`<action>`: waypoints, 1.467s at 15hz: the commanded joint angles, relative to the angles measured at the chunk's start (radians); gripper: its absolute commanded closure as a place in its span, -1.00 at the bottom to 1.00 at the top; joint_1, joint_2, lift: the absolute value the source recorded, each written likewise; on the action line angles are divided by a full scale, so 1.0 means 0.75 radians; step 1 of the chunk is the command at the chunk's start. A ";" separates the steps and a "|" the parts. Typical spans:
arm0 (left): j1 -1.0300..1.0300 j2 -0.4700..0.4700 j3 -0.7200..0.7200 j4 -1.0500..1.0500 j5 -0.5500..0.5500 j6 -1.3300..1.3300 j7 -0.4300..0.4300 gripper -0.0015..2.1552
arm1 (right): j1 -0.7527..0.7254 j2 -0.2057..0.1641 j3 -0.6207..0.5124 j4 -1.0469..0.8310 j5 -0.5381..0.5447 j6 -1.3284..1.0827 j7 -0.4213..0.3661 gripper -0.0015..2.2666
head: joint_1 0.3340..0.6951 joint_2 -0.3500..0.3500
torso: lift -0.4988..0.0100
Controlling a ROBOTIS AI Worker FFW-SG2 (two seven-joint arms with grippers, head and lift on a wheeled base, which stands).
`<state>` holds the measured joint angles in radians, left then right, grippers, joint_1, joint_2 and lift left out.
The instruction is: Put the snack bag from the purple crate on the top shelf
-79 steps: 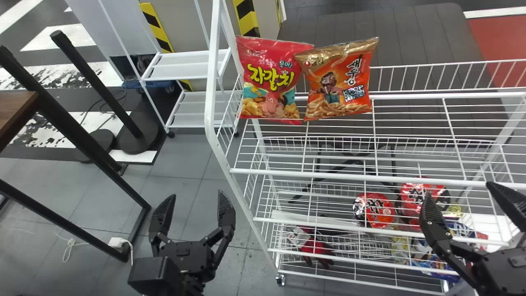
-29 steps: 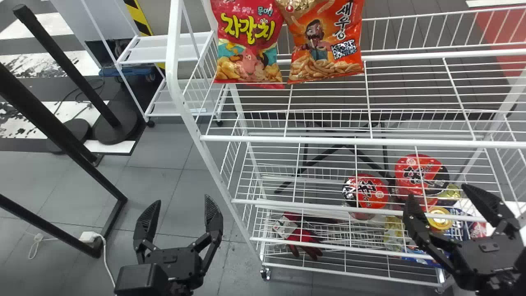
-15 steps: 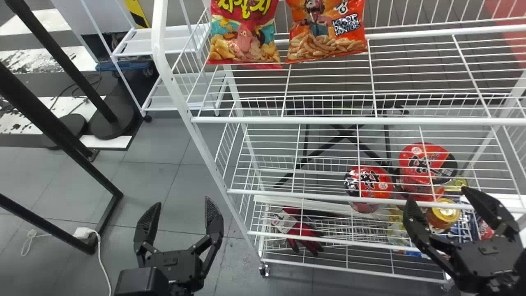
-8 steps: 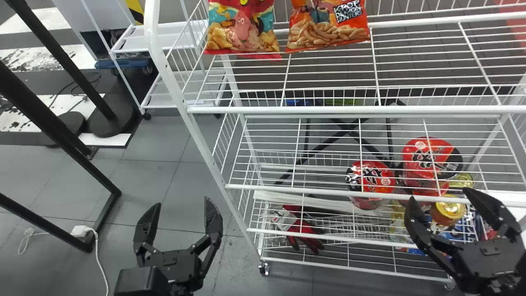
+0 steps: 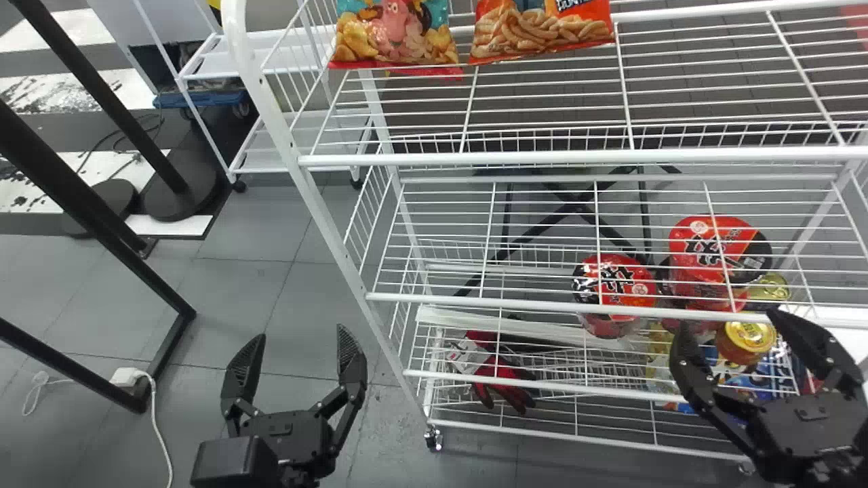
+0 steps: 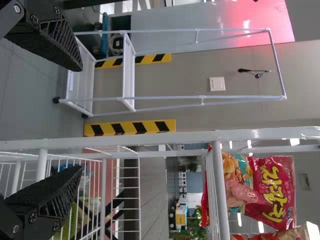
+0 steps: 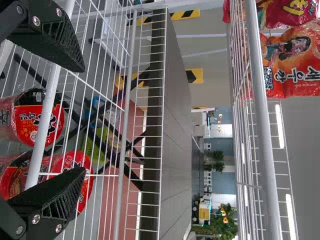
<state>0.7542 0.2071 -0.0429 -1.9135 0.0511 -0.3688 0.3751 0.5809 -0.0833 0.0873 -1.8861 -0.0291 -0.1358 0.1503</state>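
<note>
Standing on the top shelf (image 5: 542,159): a red snack bag (image 5: 390,34) and an orange snack bag (image 5: 536,30) were side by side.
Left gripper (image 5: 301,333): was spread wide, empty.
Right gripper (image 5: 725,321): was also spread wide, gripping nothing.

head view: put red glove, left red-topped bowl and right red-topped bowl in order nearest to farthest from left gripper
1. Red glove, low at the rack's left
2. Left red-topped bowl, toward the middle
3. Right red-topped bowl, farther right
</note>
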 commanded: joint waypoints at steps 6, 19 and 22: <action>-0.016 0.000 0.002 0.007 0.007 0.004 -0.003 -0.88 | -0.022 0.001 -0.002 0.022 0.000 -0.004 -0.002 -0.90 | 1.00 0.63 | -0.14; -0.028 0.000 0.006 0.015 0.014 0.016 -0.003 -0.88 | -0.053 0.001 0.002 0.054 -0.002 -0.004 -0.006 -0.90 | 1.00 0.63 | -0.35; -0.030 0.000 0.006 0.015 0.014 0.016 -0.005 -0.88 | -0.055 -0.001 0.002 0.056 -0.002 -0.004 -0.008 -0.90 | 1.00 0.63 | -0.39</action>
<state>0.7318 0.2071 -0.0383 -1.9022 0.0613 -0.3565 0.3711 0.5412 -0.0840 0.0889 -1.8441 -0.0307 -0.1381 0.1444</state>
